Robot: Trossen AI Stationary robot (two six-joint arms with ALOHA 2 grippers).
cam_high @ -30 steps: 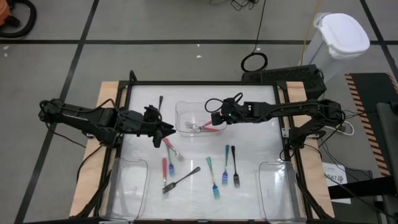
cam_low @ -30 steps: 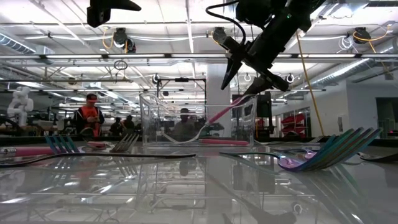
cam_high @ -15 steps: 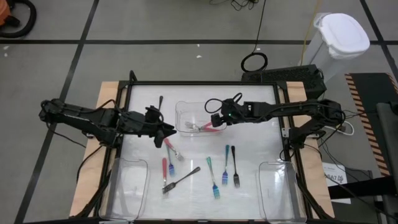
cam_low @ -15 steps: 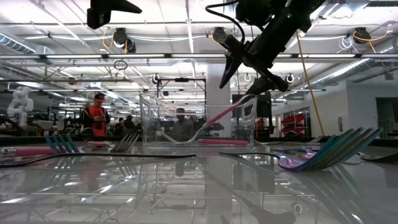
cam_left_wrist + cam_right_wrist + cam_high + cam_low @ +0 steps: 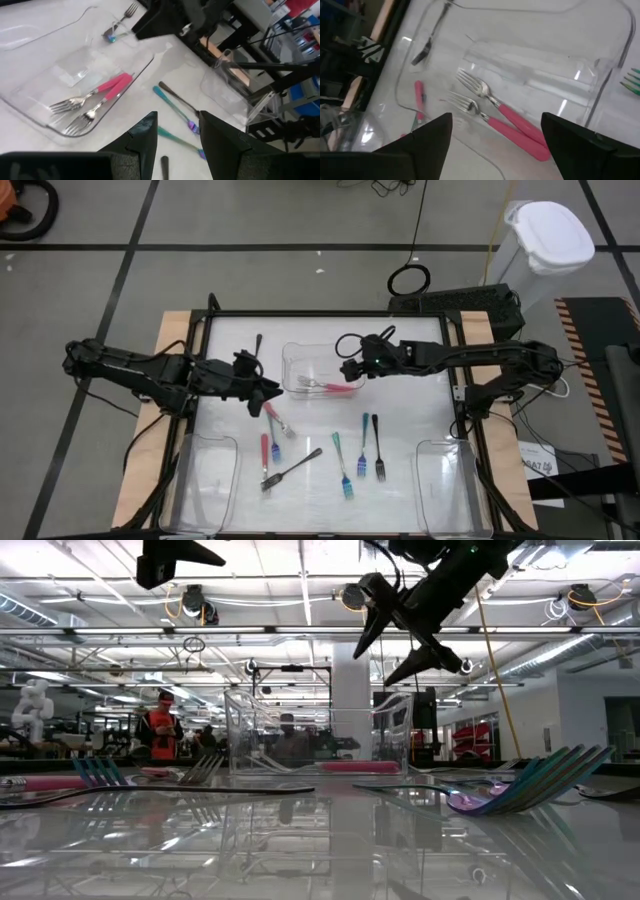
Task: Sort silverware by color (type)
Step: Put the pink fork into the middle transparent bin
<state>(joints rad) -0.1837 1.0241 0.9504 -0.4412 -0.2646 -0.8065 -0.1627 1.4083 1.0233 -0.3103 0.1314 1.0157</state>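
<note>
Two pink-handled forks are being seen lying in the clear tray near the table's centre. The right gripper, fingers spread empty, is being held above its three o'clock edge. The left gripper, at eight o'clock, is partly parted; its fingertips are being seen in full.

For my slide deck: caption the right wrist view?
Open right gripper above clear tray holding two pink-handled forks.

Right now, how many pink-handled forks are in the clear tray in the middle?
2. Both lie flat side by side in the middle tray: one pink fork and a second pink fork touching it. None seems hidden there.
</note>
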